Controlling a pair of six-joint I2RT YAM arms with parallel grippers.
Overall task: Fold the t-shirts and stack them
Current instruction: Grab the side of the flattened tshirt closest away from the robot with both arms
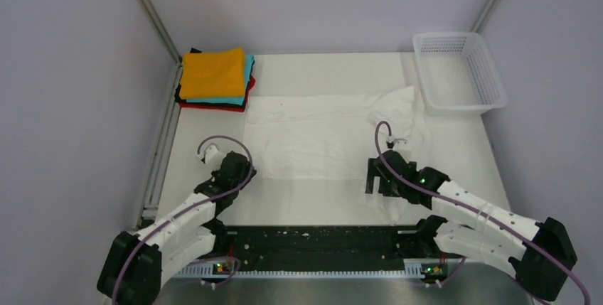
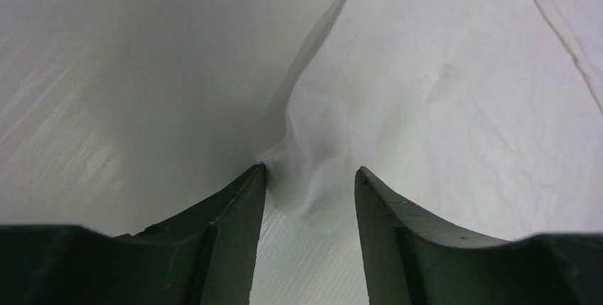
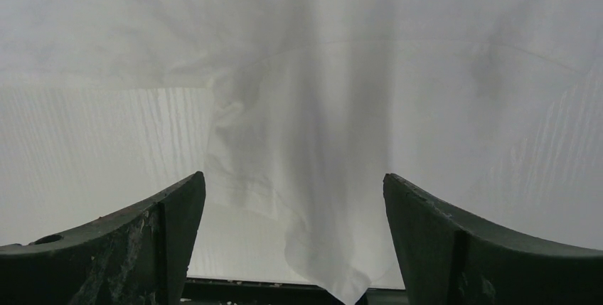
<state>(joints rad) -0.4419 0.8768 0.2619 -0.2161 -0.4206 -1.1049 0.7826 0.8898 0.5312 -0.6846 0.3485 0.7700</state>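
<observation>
- A white surface (image 1: 320,209) fills the floor of a plain booth with grey walls (image 1: 71,70) on three sides.
- The white shirt (image 1: 320,134) lies spread across the middle of the surface. It is creased, and its right side is rumpled.
- The left hand (image 1: 247,172) sits at the shirt's near-left corner. In its wrist view the left hand (image 2: 311,171) has its fingers partly apart around a puckered nub of hem. One finger touches the cloth, but nothing is pinched.
- The right hand (image 1: 371,177) sits at the near-right edge. Its wrist view shows the right hand (image 3: 294,175) spread wide, with a loose fold between the fingers, unclamped.
- With a hand at each near corner, this looks like the set-up to grip the hem and carry it away from the bases. No fold is made yet.
- The stack (image 1: 213,77) sits in the far-left corner, orange on top with teal, red and black beneath. That probably keeps the middle free for folding, and the white shirt likely ends up there.
- The basket (image 1: 491,95) stands at the far right, just beside the shirt's rumpled side.
</observation>
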